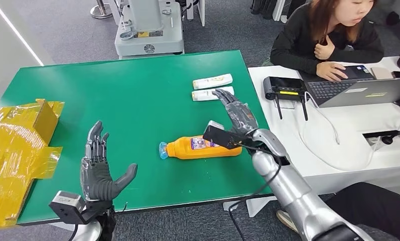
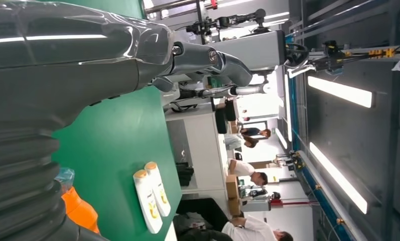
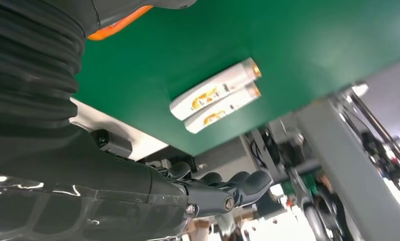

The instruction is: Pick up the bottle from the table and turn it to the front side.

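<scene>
Orange bottle [image 1: 204, 148] lies on its side on the green table [image 1: 127, 95], clear-blue cap end pointing toward the left hand, label facing up, base end just beside and under the right wrist. Right hand [image 1: 236, 114] sits above and just past the bottle's base end, fingers extended and spread, pointing away toward the far table edge, holding nothing, not touching the bottle. Left hand [image 1: 98, 168] is raised near the front table edge, well apart from the bottle's cap, palm turned inward, fingers up and apart, thumb out toward the bottle, empty. Two white tubes [image 1: 212, 87] with orange caps lie side by side, touching, just beyond the right hand's fingertips; the right wrist view shows them [image 3: 217, 94] parallel on the green surface. Yellow taped cardboard box [image 1: 22, 135] sits beside the left hand, on the far side from the bottle, at the table's end. A white desk [image 1: 338, 135] adjoins the table on the right hand's outer side, carrying a black remote controller and an open laptop [image 1: 358, 90]; a seated person [image 1: 328, 37] has one hand on the keyboard.
</scene>
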Robot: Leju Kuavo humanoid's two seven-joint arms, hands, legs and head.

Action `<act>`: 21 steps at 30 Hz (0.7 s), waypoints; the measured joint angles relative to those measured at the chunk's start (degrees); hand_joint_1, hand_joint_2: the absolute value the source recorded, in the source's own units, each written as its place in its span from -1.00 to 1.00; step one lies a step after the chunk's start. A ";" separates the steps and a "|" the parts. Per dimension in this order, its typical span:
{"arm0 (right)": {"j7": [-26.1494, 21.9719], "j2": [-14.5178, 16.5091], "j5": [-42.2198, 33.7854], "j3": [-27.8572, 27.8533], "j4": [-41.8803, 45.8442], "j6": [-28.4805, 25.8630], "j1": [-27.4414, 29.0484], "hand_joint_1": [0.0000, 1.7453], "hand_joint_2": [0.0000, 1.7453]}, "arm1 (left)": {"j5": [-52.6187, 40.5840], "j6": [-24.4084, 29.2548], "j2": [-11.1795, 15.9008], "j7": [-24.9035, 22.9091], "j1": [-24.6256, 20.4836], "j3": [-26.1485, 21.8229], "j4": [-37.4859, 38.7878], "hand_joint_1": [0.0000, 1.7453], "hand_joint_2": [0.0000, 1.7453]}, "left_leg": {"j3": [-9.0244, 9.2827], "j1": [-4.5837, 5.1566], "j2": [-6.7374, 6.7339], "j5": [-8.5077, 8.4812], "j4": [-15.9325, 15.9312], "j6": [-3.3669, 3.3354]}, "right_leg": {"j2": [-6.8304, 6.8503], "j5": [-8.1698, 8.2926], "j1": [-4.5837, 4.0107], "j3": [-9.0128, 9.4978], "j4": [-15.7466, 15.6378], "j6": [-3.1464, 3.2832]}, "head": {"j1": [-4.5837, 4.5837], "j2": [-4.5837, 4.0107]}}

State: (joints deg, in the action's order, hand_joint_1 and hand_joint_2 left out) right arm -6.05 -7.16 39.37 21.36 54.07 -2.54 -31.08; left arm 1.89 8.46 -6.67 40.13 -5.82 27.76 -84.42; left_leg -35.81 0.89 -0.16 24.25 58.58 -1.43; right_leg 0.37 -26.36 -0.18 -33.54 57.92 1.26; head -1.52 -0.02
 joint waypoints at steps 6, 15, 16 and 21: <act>2.00 1.67 2.53 5.26 -15.71 9.44 -10.40 -1.00 1.00 | 0.45 -0.03 0.04 0.00 -1.52 0.51 2.86 -1.00 1.00 | -0.02 0.00 0.05 -0.02 0.02 0.03 | 0.02 0.01 0.00 -0.01 0.00 -0.02 | -0.01 0.00; 3.07 3.19 8.22 14.77 -27.51 22.46 -19.81 -1.00 1.00 | 1.54 -0.08 0.16 0.00 -2.36 0.50 5.42 -1.00 1.00 | -0.03 0.00 0.04 0.00 0.02 0.02 | 0.01 0.00 0.00 -0.02 0.00 -0.02 | 0.00 0.00; 3.01 3.33 8.43 15.71 -28.21 23.54 -20.57 -1.00 1.00 | 1.61 -0.06 0.21 0.00 -2.34 0.50 5.47 -1.00 1.00 | -0.03 0.00 0.05 -0.01 0.02 0.02 | 0.02 0.01 0.00 -0.01 0.00 -0.02 | 0.00 0.00; 2.69 4.04 9.11 19.24 -30.48 27.33 -22.81 -1.00 1.00 | 1.78 0.02 0.77 0.00 -2.09 0.48 5.62 -1.00 1.00 | -0.03 0.00 0.07 -0.03 0.02 0.02 | 0.06 0.02 0.00 0.00 0.00 -0.03 | 0.00 0.00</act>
State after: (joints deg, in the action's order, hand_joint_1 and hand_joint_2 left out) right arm -3.36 -3.12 48.47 40.60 23.59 24.80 -53.89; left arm 3.67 8.49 -5.90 40.13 -7.91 28.23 -78.79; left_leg -35.85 0.89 -0.08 24.22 58.60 -1.41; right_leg 0.43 -26.34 -0.18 -33.53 57.92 1.23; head -1.52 -0.02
